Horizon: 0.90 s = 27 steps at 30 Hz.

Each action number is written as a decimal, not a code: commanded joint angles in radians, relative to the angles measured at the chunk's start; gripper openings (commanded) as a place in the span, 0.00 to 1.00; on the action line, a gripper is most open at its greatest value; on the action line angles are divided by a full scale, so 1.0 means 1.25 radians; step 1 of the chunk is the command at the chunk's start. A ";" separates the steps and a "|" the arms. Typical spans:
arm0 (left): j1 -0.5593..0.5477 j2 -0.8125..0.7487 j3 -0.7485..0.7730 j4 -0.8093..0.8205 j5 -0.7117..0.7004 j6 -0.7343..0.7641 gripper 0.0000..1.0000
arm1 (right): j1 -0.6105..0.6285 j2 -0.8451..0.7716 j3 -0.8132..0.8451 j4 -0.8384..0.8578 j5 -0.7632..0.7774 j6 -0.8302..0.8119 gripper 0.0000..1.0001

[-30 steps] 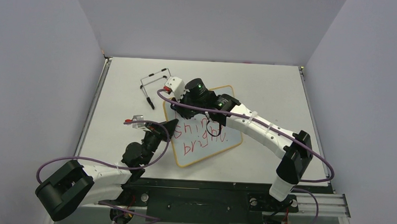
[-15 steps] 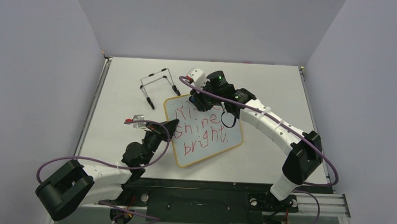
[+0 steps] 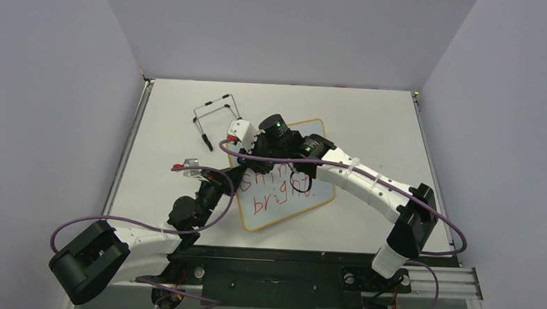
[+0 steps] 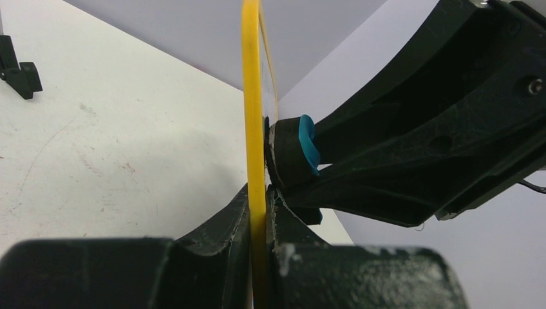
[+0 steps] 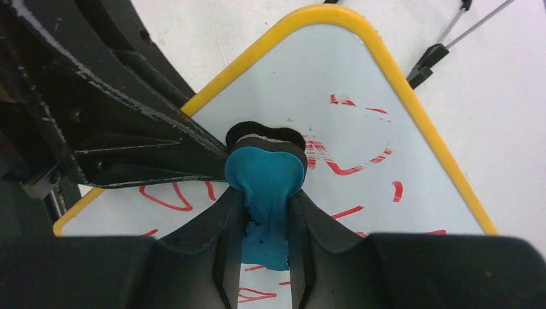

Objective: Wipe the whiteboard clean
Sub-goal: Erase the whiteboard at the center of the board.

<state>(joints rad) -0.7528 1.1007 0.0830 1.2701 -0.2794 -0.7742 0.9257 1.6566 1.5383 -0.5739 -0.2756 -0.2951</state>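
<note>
As pincers [image 4: 257, 206] [image 5: 267, 193] grip, one whiteboard [image 3: 303, 201], one eraser [image 5: 267, 170]

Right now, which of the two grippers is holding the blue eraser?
The right gripper, pinching the blue eraser against the whiteboard; the left gripper only clamps its yellow frame.

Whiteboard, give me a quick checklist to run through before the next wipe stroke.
1. Left jaws clamped on the whiteboard frame: ok.
2. Right jaws gripping the blue eraser: ok.
3. Eraser pad against the board face: ok.
4. Board wiped clean: not ok, red writing covers much of it.
5. Wire stand apart from the board: ok.
6. Board lying flat on the table: no, held up above it.
</note>
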 commanded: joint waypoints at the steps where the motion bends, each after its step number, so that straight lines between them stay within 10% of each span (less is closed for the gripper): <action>1: -0.009 0.008 0.003 0.010 0.088 0.072 0.00 | -0.002 0.005 0.033 0.040 0.092 0.034 0.00; 13: -0.009 0.008 0.001 0.013 0.081 0.070 0.00 | -0.038 -0.001 -0.016 0.005 -0.066 -0.029 0.00; 27: -0.009 0.000 -0.003 0.004 0.080 0.066 0.00 | -0.034 0.069 0.115 0.056 0.163 0.136 0.00</action>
<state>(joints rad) -0.7528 1.1065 0.0689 1.2789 -0.2832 -0.7898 0.9577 1.7264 1.6474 -0.5739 -0.1768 -0.2203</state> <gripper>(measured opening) 0.044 0.219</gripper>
